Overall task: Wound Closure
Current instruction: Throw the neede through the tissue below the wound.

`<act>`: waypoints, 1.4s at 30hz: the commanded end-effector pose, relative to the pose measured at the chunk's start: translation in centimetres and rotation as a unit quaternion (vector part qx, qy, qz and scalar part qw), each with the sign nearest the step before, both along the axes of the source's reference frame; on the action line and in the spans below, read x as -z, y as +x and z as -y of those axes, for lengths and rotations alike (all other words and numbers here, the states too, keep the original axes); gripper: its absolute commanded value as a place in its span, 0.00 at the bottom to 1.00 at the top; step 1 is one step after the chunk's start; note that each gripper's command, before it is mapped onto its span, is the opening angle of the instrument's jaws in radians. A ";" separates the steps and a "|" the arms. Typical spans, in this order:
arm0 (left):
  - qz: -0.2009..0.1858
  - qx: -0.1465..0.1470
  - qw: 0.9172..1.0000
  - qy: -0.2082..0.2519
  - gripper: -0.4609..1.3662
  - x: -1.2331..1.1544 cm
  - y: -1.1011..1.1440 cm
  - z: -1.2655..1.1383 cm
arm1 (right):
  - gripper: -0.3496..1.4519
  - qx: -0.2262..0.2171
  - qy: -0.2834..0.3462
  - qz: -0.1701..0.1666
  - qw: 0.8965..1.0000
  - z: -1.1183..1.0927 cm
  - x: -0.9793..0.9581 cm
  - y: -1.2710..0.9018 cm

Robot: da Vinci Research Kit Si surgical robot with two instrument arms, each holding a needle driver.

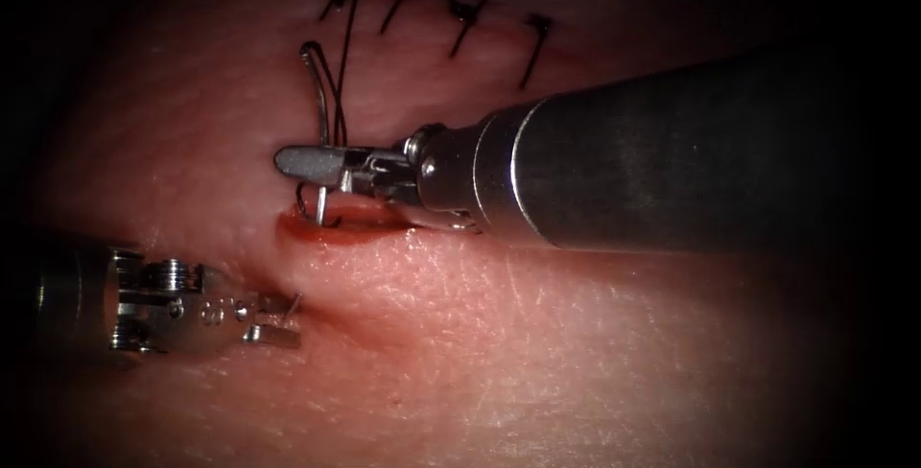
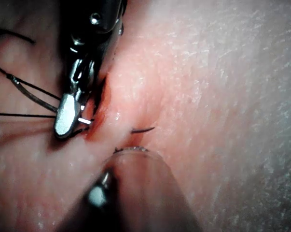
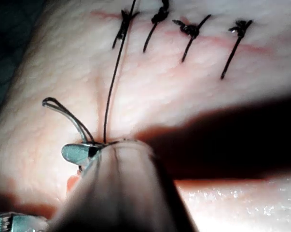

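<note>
While the thin curved steel needle (image 1: 318, 104) is standing above the open part of the cut, the right arm's silver needle driver (image 1: 312, 163) is gripping it with closed jaws near the lower part of its curve. The needle's upper end is arching away over the pale tissue (image 1: 537, 334), and its lower part (image 1: 309, 207) is dipping into the red-rimmed cut (image 1: 336, 230); its tip is coming out of the tissue beyond. The dark thin thread (image 1: 347, 46) is running from the needle's area upward, past the row of four dark knotted stitches (image 1: 460, 22) that are closing the farther stretch of the cut. Red fluid (image 1: 317, 234) is lining the open cut's edge just beneath the right tool's jaws.

The left arm's silver needle driver (image 1: 278, 322) is lying low on the tissue, on the left side of the cut and right beside the needle's tip, with its jaws slightly parted and holding nothing. In the left wrist view, the right tool (image 2: 68, 116) is sitting beside the cut (image 2: 99, 108), and the needle's pointed tip is coming out of the tissue nearby.
</note>
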State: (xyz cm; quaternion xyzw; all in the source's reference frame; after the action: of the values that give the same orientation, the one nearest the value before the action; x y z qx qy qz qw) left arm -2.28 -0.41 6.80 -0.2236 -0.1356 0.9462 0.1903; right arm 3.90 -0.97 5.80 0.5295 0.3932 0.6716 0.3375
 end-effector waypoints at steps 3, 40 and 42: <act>-0.001 0.001 1.000 -0.001 0.34 0.00 0.00 0.00 | 0.00 0.016 0.002 -0.006 1.000 0.07 0.05 0.00; -0.001 0.000 1.000 -0.002 0.31 0.02 0.03 0.02 | 0.77 -0.030 -0.382 0.181 0.906 -0.66 -0.18 -0.25; -0.001 0.000 1.000 -0.002 0.31 0.01 0.03 0.02 | 0.77 -0.028 -0.389 0.182 0.903 -0.69 -0.18 -0.25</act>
State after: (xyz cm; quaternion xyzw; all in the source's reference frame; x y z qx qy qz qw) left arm -2.26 -0.43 6.78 -0.2232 -0.1336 0.9467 0.1901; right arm 3.66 -0.26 5.98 0.2135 0.5692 0.5592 0.5636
